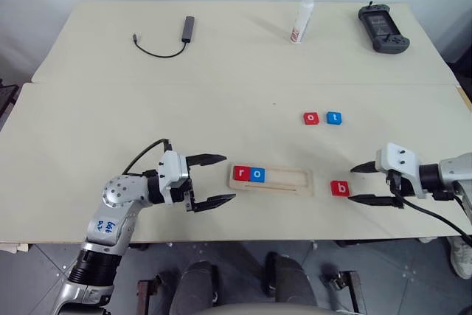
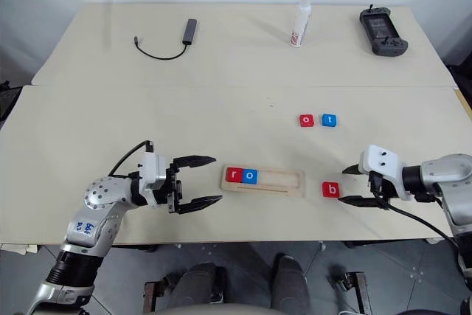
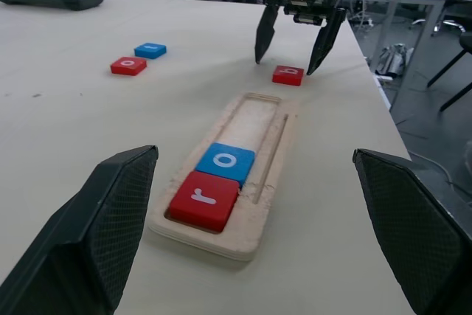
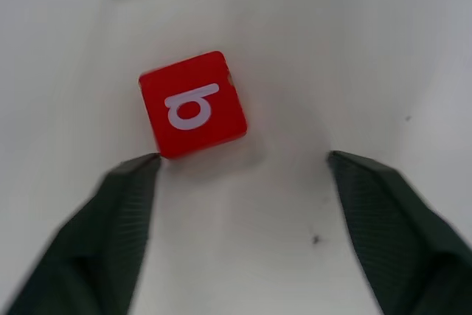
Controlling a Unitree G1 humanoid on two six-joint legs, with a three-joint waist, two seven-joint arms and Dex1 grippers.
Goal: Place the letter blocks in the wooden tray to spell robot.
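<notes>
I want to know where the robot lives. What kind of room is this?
Probably a robot lab or workshop. A handheld controller and a cabled USB hub lie on the big pale table, and the left wrist view shows office chairs behind.

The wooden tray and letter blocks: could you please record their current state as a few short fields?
wooden tray: on the table, near the front edge
in tray: red r block, blue o block, at its left end
loose blocks: red b block right of tray; red o block and blue t block farther back
right gripper: fingers open beside b
left gripper: fingers open, empty
</notes>
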